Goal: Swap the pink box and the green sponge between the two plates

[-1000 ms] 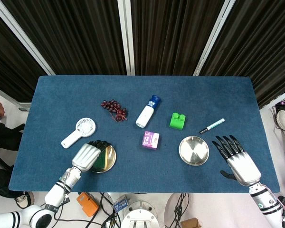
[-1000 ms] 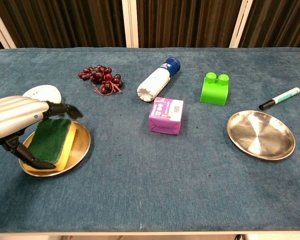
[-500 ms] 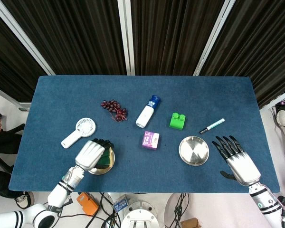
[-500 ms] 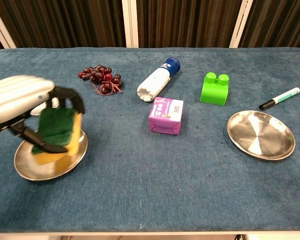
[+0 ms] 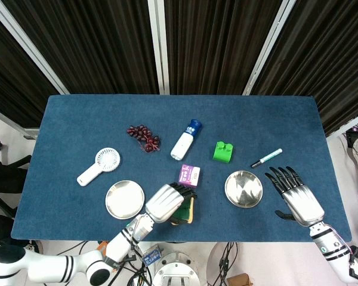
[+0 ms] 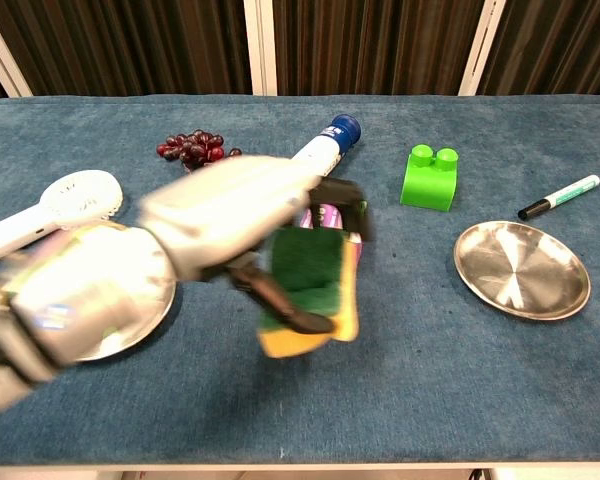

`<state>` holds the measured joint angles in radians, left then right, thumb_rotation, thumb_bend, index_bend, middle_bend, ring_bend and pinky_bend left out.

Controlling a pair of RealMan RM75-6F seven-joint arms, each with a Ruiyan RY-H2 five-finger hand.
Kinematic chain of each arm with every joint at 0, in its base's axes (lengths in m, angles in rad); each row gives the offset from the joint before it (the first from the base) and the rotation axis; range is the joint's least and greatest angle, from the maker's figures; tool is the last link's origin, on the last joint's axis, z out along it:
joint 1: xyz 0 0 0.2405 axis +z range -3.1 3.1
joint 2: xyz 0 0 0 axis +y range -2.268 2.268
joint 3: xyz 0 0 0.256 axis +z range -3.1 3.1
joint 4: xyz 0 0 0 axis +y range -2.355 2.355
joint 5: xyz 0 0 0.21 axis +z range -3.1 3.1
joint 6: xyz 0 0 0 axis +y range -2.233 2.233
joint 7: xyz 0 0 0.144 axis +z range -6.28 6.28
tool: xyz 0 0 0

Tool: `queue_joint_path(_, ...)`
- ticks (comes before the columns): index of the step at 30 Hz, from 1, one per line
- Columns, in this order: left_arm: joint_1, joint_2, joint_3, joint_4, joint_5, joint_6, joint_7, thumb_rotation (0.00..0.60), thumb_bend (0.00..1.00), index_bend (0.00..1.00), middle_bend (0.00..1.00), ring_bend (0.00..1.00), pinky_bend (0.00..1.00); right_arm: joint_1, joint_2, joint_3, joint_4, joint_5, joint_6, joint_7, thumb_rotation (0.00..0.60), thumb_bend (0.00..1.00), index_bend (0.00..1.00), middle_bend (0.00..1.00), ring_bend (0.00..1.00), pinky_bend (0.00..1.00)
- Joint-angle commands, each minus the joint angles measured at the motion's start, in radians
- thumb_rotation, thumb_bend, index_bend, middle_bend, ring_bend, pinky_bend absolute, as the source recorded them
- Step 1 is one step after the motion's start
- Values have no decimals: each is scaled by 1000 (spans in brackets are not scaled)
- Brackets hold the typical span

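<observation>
We see our left hand (image 5: 165, 202) gripping the green-topped, yellow-backed sponge (image 6: 308, 285) above the blue cloth worktop (image 5: 77, 119), its fingers curled over the top edge and the thumb under it. The sponge hangs tilted, just in front of the pink-and-white cardboard box (image 5: 189, 175), which sits on the cloth near the middle, between the two plates and on neither of them. In the chest view the hand and sponge are blurred, and the box is mostly hidden behind them.

The round steel plate on the left (image 5: 125, 199) lies near the front edge and carries nothing. The matching round steel plate on the right (image 5: 243, 189) also lies bare, just beside our right hand (image 5: 296, 196). That hand holds nothing; its fingers are spread wide and point toward the back edge, near the front right corner of the worktop.

Further back, a white handheld fan (image 5: 99, 166) lies toward the left edge, a bunch of dark red grapes (image 5: 142, 137) sits behind the left plate, and a white bottle with a blue cap (image 5: 185, 140) lies on its side near the centre. A bright green two-stud building brick (image 5: 224, 151) stands behind the right plate, and a white marker with a black cap (image 5: 266, 158) lies aslant to its right.
</observation>
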<state>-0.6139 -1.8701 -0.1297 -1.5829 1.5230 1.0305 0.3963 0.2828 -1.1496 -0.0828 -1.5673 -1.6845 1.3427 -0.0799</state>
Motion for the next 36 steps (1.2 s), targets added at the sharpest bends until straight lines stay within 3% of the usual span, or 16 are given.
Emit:
queue_joint_path(1,-56,-102,-34,99,-35,-37,3,600,91,359,385,379,569,-4,6,3,2,-3,8,12,600,246,0,0,0,0)
queue_joint_path(5,-72,-145,-37,145,-54,-39,20,600,84,354,377,365,564,-9,16,3,5,-12,19,35,600,247,0,0,0,0)
queue_joint_path(10,-73,-146,-36,149,-84,-36,36,600,48,266,275,245,529,-21,28,0,9,-24,38,55,600,246,0,0,0,0)
queue_joint_path(15,-73,-104,-36,93,-116,-43,60,600,0,198,184,151,468,-30,28,5,14,-23,47,56,600,246,0,0,0,0)
queue_joint_path(22,-86,-66,-46,19,-151,-64,28,600,0,160,137,113,426,-32,25,14,6,-12,36,42,600,246,0,0,0,0)
queue_joint_path(31,-107,-14,-28,-34,-255,-130,55,600,0,73,52,17,218,-30,25,17,1,-11,20,42,600,246,0,0,0,0)
queue_joint_path(36,-117,-2,-27,-62,-266,-127,46,600,0,62,28,0,186,-33,28,22,2,-9,25,49,600,246,0,0,0,0)
